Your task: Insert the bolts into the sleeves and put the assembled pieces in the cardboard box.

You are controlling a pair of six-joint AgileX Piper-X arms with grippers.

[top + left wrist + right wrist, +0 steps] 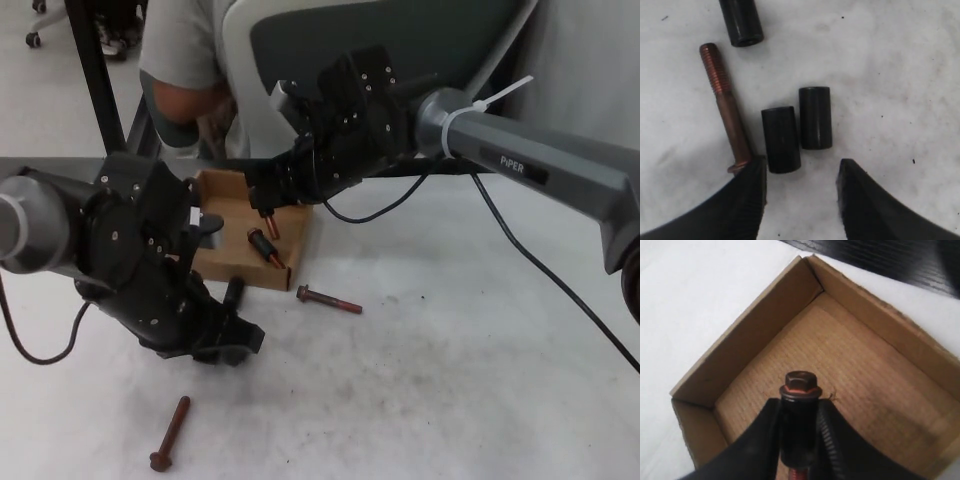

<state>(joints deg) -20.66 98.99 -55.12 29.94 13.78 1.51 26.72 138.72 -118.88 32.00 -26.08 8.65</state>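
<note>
My right gripper (799, 440) is shut on a black sleeve with a copper bolt through it (800, 390), held upright over the inside of the cardboard box (750, 335). In the high view this gripper (266, 207) hangs above the box (222, 262), where another assembled piece (265, 246) lies. My left gripper (802, 192) is open and low over the bench. Two black sleeves (781, 140) (815, 118) lie side by side just ahead of its fingers (747, 200). A bare bolt (728, 107) lies beside them and a third sleeve (740, 22) farther off.
A loose bolt (328, 300) lies on the white bench just right of the box, another bolt (170, 432) near the front edge. A sleeve (233, 292) rests by the box's front wall. The right arm's cable (540, 270) trails across the bench.
</note>
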